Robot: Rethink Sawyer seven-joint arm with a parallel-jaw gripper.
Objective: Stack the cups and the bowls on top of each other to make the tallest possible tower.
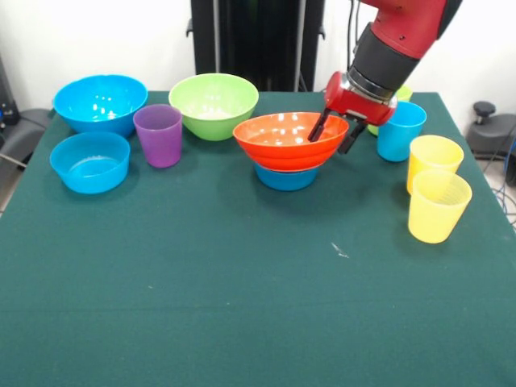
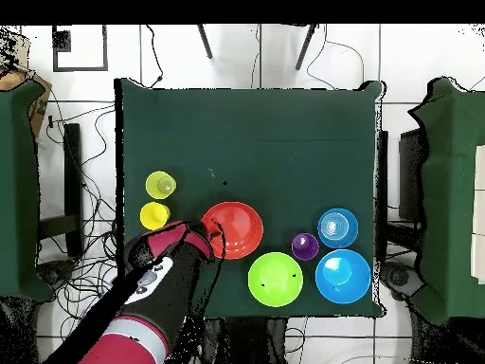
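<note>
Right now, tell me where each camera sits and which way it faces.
Front view: sits across the table from the robot, looking over the cloth at the cups and bowls; the red and black arm comes down from the top, gripper straddling the rim of the orange bowl.
Overhead view: sits above, looking straight down; the arm enters from the bottom edge, gripper at the orange bowl.
Both share the orange bowl, the purple cup and the gripper, turned half round.
</note>
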